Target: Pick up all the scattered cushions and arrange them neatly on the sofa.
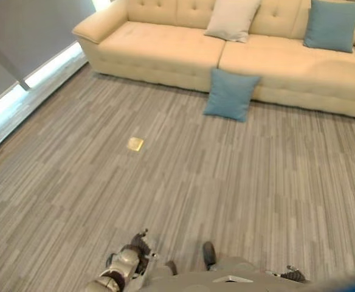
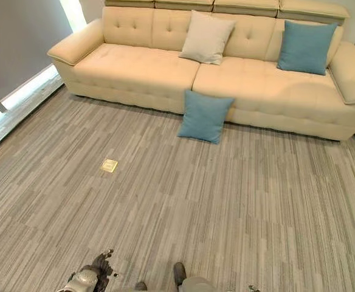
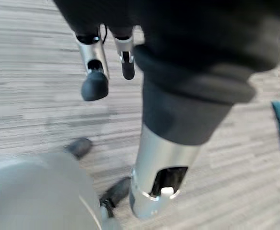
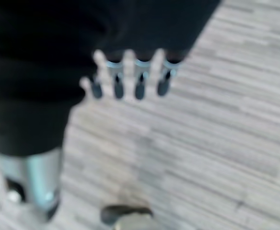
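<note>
blue cushion (image 2: 204, 116) on floor against sofa (image 2: 135, 73), 12 o'clock, well apart | left hand (image 3: 106, 57), right hand (image 4: 130, 79): fingers relaxed, empty

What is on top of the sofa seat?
On the sofa seat stand a beige cushion and a blue cushion, both leaning on the backrest. Whatever lies behind them is hidden.

No readable text, labels, numbers or signs anywhere.

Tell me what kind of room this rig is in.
Probably a living room or lounge. A long cream tufted sofa stands along the far side with cushions on it, a blue square cushion leans against its front, and the floor is grey striped carpet.
</note>
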Available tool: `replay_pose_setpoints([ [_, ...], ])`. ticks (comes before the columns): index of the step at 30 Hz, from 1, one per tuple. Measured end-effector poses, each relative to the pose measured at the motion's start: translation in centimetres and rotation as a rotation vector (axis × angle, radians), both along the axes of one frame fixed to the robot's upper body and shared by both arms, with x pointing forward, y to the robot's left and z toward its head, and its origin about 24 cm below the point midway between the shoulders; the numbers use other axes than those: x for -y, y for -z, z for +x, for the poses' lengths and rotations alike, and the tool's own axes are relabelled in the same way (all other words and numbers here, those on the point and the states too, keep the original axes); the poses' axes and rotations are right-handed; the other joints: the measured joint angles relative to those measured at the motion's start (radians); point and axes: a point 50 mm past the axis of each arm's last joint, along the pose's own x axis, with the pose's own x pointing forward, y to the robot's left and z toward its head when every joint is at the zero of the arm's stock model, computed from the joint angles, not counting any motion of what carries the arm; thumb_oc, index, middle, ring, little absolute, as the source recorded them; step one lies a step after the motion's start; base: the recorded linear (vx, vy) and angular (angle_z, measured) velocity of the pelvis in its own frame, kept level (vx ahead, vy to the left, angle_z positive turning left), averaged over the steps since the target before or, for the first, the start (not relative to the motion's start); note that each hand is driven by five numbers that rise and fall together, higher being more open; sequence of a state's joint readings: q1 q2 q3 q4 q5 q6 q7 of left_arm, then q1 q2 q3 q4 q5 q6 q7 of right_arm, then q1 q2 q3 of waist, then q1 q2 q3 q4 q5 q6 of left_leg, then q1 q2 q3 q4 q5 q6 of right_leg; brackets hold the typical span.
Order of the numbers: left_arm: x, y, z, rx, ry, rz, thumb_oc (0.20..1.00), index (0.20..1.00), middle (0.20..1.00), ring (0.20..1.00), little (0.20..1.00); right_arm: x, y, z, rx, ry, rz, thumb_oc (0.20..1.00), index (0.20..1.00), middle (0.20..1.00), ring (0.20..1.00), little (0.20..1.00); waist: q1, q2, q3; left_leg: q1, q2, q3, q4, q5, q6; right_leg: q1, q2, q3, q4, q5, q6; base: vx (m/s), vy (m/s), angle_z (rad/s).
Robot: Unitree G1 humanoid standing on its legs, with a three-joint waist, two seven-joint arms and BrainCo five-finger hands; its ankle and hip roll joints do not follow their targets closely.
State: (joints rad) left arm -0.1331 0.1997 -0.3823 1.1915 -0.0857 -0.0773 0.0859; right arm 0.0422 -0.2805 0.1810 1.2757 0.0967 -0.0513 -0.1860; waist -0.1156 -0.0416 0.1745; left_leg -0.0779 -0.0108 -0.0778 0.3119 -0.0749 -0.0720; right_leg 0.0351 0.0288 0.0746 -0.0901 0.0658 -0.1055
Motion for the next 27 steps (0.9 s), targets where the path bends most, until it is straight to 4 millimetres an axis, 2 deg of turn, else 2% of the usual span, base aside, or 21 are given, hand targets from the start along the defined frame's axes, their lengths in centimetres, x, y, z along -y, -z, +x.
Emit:
replay_pose_setpoints([
  [1, 0.5, 0.0, 0.3, 0.005, 0.006, -0.010, 1.000, 1.000, 1.000, 1.000, 1.000, 0.5, -0.3, 1.1, 0.024, -0.011, -0.021, 1.000, 1.000, 1.000, 1.000, 1.000, -0.004, 0.008, 0.006, -0.029, -0.021, -0.007, -0.034, -0.002, 0.004, 0.000, -0.001, 0.003, 0.000, -0.005, -0.008, 0.14, 0.010, -0.33],
  [3, 1.0, -0.3, 1.2, 0.025, 0.014, -0.019, 1.000, 1.000, 1.000, 1.000, 1.000, 0.9, -0.5, 1.1, 0.025, -0.006, -0.032, 1.000, 1.000, 1.000, 1.000, 1.000, -0.006, 0.009, 0.010, -0.050, -0.035, -0.001, -0.131, 0.009, 0.007, -0.003, -0.006, -0.005, -0.004, -0.005, -0.009, 0.11, 0.008, -0.03],
  [4, 1.2, -0.5, 1.7, 0.040, 0.019, -0.023, 1.000, 1.000, 1.000, 1.000, 1.000, 1.2, -0.7, 1.7, 0.039, -0.013, -0.044, 1.000, 1.000, 1.000, 1.000, 1.000, -0.002, 0.019, 0.020, -0.087, -0.045, 0.015, -0.186, 0.038, -0.002, -0.006, 0.001, -0.005, -0.004, -0.009, -0.015, 0.15, 0.028, -0.11],
  [6, 1.2, -0.6, 1.8, 0.045, 0.017, -0.025, 1.000, 1.000, 1.000, 1.000, 1.000, 1.4, -1.0, 3.0, 0.068, -0.021, -0.053, 1.000, 1.000, 1.000, 1.000, 1.000, 0.017, 0.026, 0.030, -0.122, -0.061, 0.014, -0.208, 0.067, -0.001, -0.005, 0.012, 0.020, 0.000, -0.010, -0.017, 0.27, 0.101, -0.47],
  [8, 0.9, -0.1, 0.6, 0.016, -0.010, -0.026, 1.000, 1.000, 1.000, 1.000, 1.000, 1.4, -1.2, 3.8, 0.094, -0.032, -0.053, 1.000, 1.000, 1.000, 1.000, 1.000, 0.046, 0.036, 0.032, -0.103, -0.058, 0.021, -0.224, 0.080, 0.021, -0.002, 0.034, 0.083, -0.002, -0.012, -0.016, 0.27, 0.122, -0.94],
  [10, 0.6, 0.3, -0.6, -0.009, -0.044, -0.028, 1.000, 1.000, 1.000, 1.000, 1.000, 1.2, -1.2, 3.9, 0.099, -0.046, -0.049, 1.000, 1.000, 1.000, 1.000, 1.000, 0.049, 0.044, 0.023, -0.051, -0.052, 0.041, -0.270, 0.099, 0.052, 0.025, 0.044, 0.113, 0.000, -0.029, -0.014, 0.21, 0.109, -0.54],
  [11, 0.5, 0.4, -0.9, -0.018, -0.046, -0.027, 1.000, 1.000, 1.000, 1.000, 1.000, 1.2, -1.2, 3.8, 0.094, -0.047, -0.049, 1.000, 1.000, 1.000, 1.000, 1.000, 0.046, 0.050, 0.020, -0.028, -0.053, 0.042, -0.290, 0.102, 0.055, 0.031, 0.048, 0.123, 0.001, -0.039, -0.008, 0.16, 0.077, -0.50],
  [12, 0.4, 0.6, -1.5, -0.033, -0.051, -0.027, 1.000, 1.000, 1.000, 1.000, 1.000, 1.4, -1.2, 3.5, 0.076, -0.051, -0.055, 1.000, 1.000, 1.000, 1.000, 1.000, 0.059, 0.063, 0.012, 0.014, -0.042, 0.044, -0.337, 0.107, 0.063, 0.017, 0.060, 0.162, 0.013, -0.049, 0.009, 0.17, 0.080, -0.81],
  [13, 0.5, 0.7, -1.8, -0.037, -0.057, -0.031, 1.000, 1.000, 1.000, 1.000, 1.000, 1.7, -1.2, 3.2, 0.067, -0.050, -0.060, 1.000, 1.000, 1.000, 1.000, 1.000, 0.071, 0.092, -0.002, 0.043, -0.013, 0.052, -0.371, 0.126, 0.073, 0.000, 0.087, 0.174, 0.045, -0.065, 0.013, 0.16, 0.062, -0.92],
  [14, 0.0, 0.7, -1.8, -0.042, -0.061, -0.017, 1.000, 1.000, 1.000, 1.000, 1.000, 1.2, -1.2, 3.9, 0.089, -0.066, -0.045, 1.000, 1.000, 1.000, 1.000, 1.000, 0.066, 0.096, 0.000, 0.063, -0.016, 0.073, -0.398, 0.150, 0.116, -0.029, 0.092, 0.160, 0.114, -0.086, 0.040, 0.19, 0.065, -0.74],
  [15, -0.4, 0.7, -2.2, -0.049, -0.065, -0.010, 1.000, 1.000, 1.000, 1.000, 1.000, 0.9, -1.1, 3.8, 0.086, -0.067, -0.035, 1.000, 1.000, 1.000, 1.000, 1.000, 0.069, 0.092, 0.003, 0.069, -0.004, 0.099, -0.401, 0.148, 0.123, -0.062, 0.097, 0.136, 0.182, -0.126, 0.081, 0.09, 0.022, -0.59],
  [16, -1.2, 0.4, -1.5, -0.031, -0.066, 0.012, 1.000, 1.000, 1.000, 1.000, 1.000, 0.6, -1.3, 4.8, 0.120, -0.081, -0.021, 1.000, 1.000, 1.000, 1.000, 1.000, 0.073, 0.081, 0.017, 0.083, -0.004, 0.119, -0.397, 0.133, 0.133, -0.145, 0.106, 0.093, 0.366, -0.177, 0.134, 0.11, 0.028, -0.43],
  [17, -1.6, 0.3, -1.5, -0.033, -0.068, 0.025, 1.000, 1.000, 1.000, 1.000, 1.000, 0.6, -1.5, 5.1, 0.136, -0.085, -0.022, 1.000, 1.000, 1.000, 1.000, 1.000, 0.066, 0.076, 0.029, 0.096, -0.007, 0.118, -0.397, 0.128, 0.142, -0.192, 0.101, 0.055, 0.473, -0.203, 0.163, 0.15, 0.026, -0.28],
  [18, -1.9, 0.1, -1.1, -0.021, -0.065, 0.033, 1.000, 1.000, 1.000, 1.000, 1.000, 0.6, -1.7, 5.7, 0.158, -0.089, -0.022, 1.000, 1.000, 1.000, 1.000, 1.000, 0.061, 0.070, 0.038, 0.104, -0.010, 0.124, -0.395, 0.116, 0.157, -0.238, 0.088, 0.019, 0.565, -0.226, 0.177, 0.22, -0.002, -0.26],
  [19, -2.1, -0.1, -0.4, -0.003, -0.067, 0.037, 1.000, 1.000, 1.000, 1.000, 1.000, 0.7, -2.2, 7.1, 0.195, -0.099, -0.029, 1.000, 1.000, 1.000, 1.000, 1.000, 0.064, 0.063, 0.053, 0.116, -0.024, 0.143, -0.391, 0.087, 0.180, -0.329, 0.002, -0.105, 0.683, -0.260, 0.170, 0.26, -0.042, -0.41],
  [20, -2.1, -0.2, -0.1, 0.005, -0.072, 0.036, 1.000, 1.000, 1.000, 1.000, 1.000, 0.7, -2.4, 7.5, 0.207, -0.103, -0.029, 1.000, 1.000, 1.000, 1.000, 1.000, 0.062, 0.062, 0.057, 0.126, -0.028, 0.151, -0.395, 0.081, 0.176, -0.348, -0.036, -0.149, 0.657, -0.262, 0.167, 0.20, -0.043, -0.52],
  [22, -2.4, -0.2, -0.3, -0.004, -0.094, 0.039, 1.000, 1.000, 1.000, 1.000, 1.000, 0.2, -2.7, 8.3, 0.244, -0.126, -0.021, 1.000, 1.000, 1.000, 1.000, 1.000, 0.053, 0.056, 0.068, 0.170, -0.039, 0.153, -0.397, 0.060, 0.166, -0.370, -0.101, -0.168, 0.507, -0.244, 0.179, 0.36, -0.156, -0.15],
  [23, -2.5, -0.3, -0.1, 0.001, -0.101, 0.039, 1.000, 1.000, 1.000, 1.000, 1.000, 0.1, -2.6, 8.3, 0.242, -0.143, -0.022, 1.000, 1.000, 1.000, 1.000, 1.000, 0.047, 0.051, 0.069, 0.175, -0.039, 0.147, -0.393, 0.031, 0.149, -0.384, -0.104, -0.176, 0.456, -0.223, 0.181, 0.31, -0.143, 0.05],
  [25, -3.1, -0.2, -0.4, -0.010, -0.127, 0.046, 1.000, 1.000, 1.000, 1.000, 1.000, -0.2, -2.5, 8.0, 0.225, -0.177, -0.023, 1.000, 1.000, 1.000, 1.000, 1.000, 0.044, 0.035, 0.069, 0.184, -0.044, 0.146, -0.371, 0.014, 0.157, -0.377, -0.107, -0.192, 0.250, -0.156, 0.197, 0.24, -0.130, 0.20],
  [26, -3.3, -0.2, -0.7, -0.016, -0.129, 0.051, 1.000, 1.000, 1.000, 1.000, 1.000, -0.2, -2.3, 7.8, 0.216, -0.174, -0.023, 1.000, 1.000, 1.000, 1.000, 1.000, 0.040, 0.021, 0.071, 0.206, -0.052, 0.141, -0.380, 0.009, 0.155, -0.377, -0.114, -0.202, 0.225, -0.115, 0.193, 0.37, -0.224, 0.35],
  [27, -3.2, -0.2, -0.6, -0.014, -0.126, 0.052, 1.000, 1.000, 1.000, 1.000, 1.000, 0.0, -2.2, 7.5, 0.206, -0.170, -0.025, 1.000, 1.000, 1.000, 1.000, 1.000, 0.028, 0.014, 0.064, 0.217, -0.054, 0.118, -0.378, -0.027, 0.154, -0.380, -0.114, -0.188, 0.213, -0.084, 0.194, 0.28, -0.214, 0.59],
])
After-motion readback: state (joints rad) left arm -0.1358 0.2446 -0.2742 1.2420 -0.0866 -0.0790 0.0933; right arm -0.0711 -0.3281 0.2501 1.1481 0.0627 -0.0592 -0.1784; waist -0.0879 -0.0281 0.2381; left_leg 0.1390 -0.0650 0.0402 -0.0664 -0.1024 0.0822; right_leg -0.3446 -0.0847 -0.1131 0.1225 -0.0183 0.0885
